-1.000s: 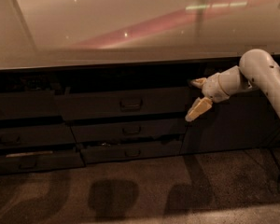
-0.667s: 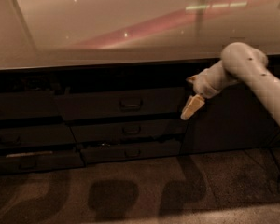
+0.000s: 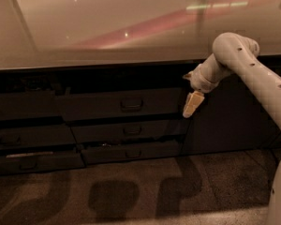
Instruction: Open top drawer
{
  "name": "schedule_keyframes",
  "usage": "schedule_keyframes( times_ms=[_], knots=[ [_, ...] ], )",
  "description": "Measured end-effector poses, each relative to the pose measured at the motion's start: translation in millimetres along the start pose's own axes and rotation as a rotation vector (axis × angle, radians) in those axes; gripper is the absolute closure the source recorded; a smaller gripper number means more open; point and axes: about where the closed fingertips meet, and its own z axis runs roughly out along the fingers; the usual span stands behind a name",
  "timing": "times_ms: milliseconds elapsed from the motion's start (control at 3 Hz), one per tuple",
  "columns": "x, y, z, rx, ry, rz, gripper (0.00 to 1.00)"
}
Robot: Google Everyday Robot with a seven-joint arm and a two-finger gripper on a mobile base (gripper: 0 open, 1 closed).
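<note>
Top drawer (image 3: pixel 96 107) sits just under the desk (image 3: pixel 107 27) edge, the tallest front of the middle stack, with its small loop handle (image 3: pixel 131 104) centred and the front apparently pushed in. Two shallower fronts (image 3: pixel 103 132) lie below it. The gripper (image 3: pixel 192 105) hangs at the drawer's right end (well right of the handle) on a pale arm (image 3: pixel 253 69). It is spread wide.
</note>
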Motion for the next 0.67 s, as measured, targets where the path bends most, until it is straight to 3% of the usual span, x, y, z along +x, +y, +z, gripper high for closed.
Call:
schedule_keyframes(
  times_ms=[667],
  knots=[
    [31,-10,39,-0.059,0.066,0.123,0.00]
  ],
)
